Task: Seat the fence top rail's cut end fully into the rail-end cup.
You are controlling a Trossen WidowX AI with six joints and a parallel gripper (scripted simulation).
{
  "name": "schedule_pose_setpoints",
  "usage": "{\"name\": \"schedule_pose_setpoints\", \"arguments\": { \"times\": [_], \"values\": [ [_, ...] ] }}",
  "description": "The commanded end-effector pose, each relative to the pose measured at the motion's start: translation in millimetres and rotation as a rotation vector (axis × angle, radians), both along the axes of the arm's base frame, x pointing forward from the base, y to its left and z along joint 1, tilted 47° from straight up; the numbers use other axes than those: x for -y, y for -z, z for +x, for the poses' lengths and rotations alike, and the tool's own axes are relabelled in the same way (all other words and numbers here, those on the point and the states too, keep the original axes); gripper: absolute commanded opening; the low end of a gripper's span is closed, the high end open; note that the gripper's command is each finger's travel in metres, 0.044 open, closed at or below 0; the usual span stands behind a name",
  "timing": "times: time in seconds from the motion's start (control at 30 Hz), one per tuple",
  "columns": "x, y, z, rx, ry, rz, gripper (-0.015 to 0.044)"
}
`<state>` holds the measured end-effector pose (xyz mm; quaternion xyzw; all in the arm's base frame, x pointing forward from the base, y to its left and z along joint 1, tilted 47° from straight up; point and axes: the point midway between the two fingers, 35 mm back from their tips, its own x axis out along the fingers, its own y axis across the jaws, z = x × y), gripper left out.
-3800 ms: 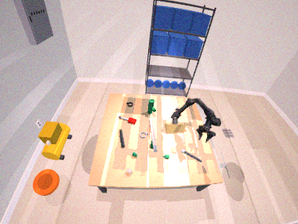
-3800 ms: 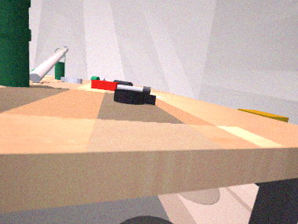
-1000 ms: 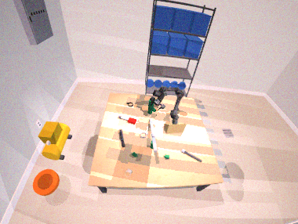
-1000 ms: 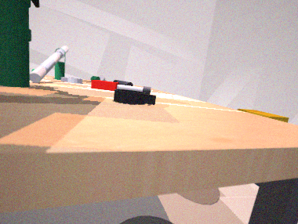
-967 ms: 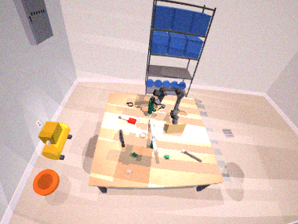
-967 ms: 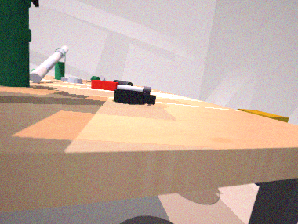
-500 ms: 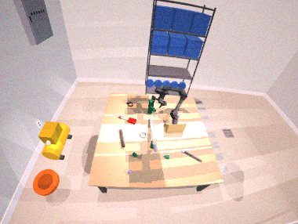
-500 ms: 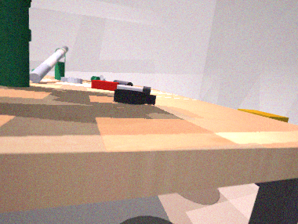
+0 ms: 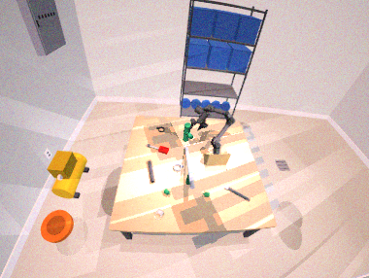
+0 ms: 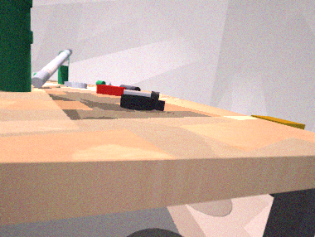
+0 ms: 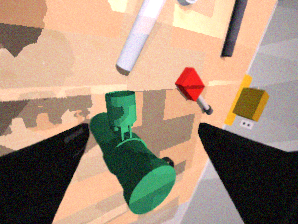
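The big green post (image 9: 186,131) (image 10: 15,54) (image 11: 152,190) stands upright at the table's back. Its green rail-end cup (image 9: 190,136) (image 11: 121,109) hangs on the band below the post cap, mouth toward the rail; the band's exact height is hard to tell. The pale rail (image 9: 189,167) (image 10: 51,68) (image 11: 139,35) slopes: its far end is up at the small post (image 9: 187,181) (image 10: 63,75), its near end low by the table, outside the cup with a gap. My gripper (image 9: 192,124) (image 11: 144,128) is open and empty, above and around the big post's sides in the wrist view, away from the rail.
A red-ended tool (image 9: 163,150) (image 10: 109,89) (image 11: 190,85) and a black clamp-like part (image 9: 160,129) (image 10: 138,102) lie left of the post. A dark bar (image 9: 150,171) (image 11: 234,30), a pale ring (image 9: 178,167) and small green parts (image 9: 166,191) (image 9: 206,194) lie farther forward.
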<state>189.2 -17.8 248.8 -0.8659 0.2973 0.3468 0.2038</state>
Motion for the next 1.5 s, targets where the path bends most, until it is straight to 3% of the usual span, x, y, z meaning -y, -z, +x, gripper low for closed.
{"name": "schedule_pose_setpoints", "arguments": {
  "times": [0.0, 0.47, 1.47],
  "values": [
    [0.6, -2.8, -0.7, -0.007, -0.037, -0.02, 0.044],
    [40.7, 34.8, 10.0, -0.001, -0.037, -0.022, 0.044],
    [54.7, 62.2, 36.4, 0.001, -0.037, -0.024, 0.044]
  ]
}}
